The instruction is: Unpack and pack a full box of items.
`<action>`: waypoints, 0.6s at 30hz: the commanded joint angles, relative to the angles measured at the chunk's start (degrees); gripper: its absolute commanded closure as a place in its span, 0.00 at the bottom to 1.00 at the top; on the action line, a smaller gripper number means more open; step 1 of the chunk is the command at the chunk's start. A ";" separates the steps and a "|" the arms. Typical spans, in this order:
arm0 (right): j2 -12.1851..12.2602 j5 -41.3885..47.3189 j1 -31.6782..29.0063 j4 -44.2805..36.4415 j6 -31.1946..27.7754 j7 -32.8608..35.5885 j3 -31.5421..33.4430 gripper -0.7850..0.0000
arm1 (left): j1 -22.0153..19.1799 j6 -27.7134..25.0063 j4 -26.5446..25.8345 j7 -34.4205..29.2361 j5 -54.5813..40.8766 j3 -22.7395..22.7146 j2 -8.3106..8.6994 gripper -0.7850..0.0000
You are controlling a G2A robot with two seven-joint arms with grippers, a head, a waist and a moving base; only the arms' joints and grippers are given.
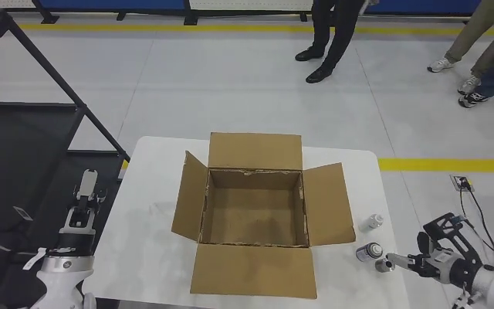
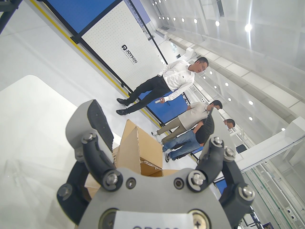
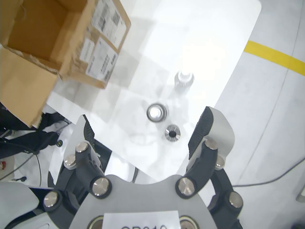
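Observation:
An open cardboard box (image 1: 255, 212) stands in the middle of the white table (image 1: 147, 239), all its flaps folded out and its inside bare. To its right stand a small white bottle (image 1: 375, 222), a metal can (image 1: 369, 251) and a smaller metal piece (image 1: 383, 265). My right gripper (image 1: 421, 251) hangs open over the table's near right corner, just beside these items. In the right wrist view the bottle (image 3: 184, 78), can (image 3: 156, 112) and metal piece (image 3: 172, 133) lie beyond the open gripper (image 3: 145, 127). My left gripper (image 1: 87, 189) is open off the table's left edge, holding nothing.
In the left wrist view the open gripper (image 2: 155, 125) points up and away over the box (image 2: 140, 148). A black frame (image 1: 69, 116) stands left of the table. The table's rounded far right corner (image 3: 252, 3) lies beyond the bottle.

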 commanded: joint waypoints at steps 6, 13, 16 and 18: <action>0.00 -0.68 -1.13 -0.28 -0.37 0.16 0.13 0.00 | 0.00 0.00 0.00 0.00 0.00 0.00 0.00 0.00; 0.09 -1.66 -1.30 -0.51 -1.96 -0.41 -1.07 0.00 | 0.00 0.00 0.00 0.00 0.00 0.00 0.00 0.00; 0.43 -4.94 -0.69 1.93 -4.90 -0.74 -2.89 0.00 | 0.00 0.00 0.00 0.00 0.00 0.00 0.00 0.00; 0.67 -6.73 0.13 4.62 -6.86 -1.14 -4.22 0.00 | 0.00 0.00 0.00 0.00 0.00 0.00 0.00 0.00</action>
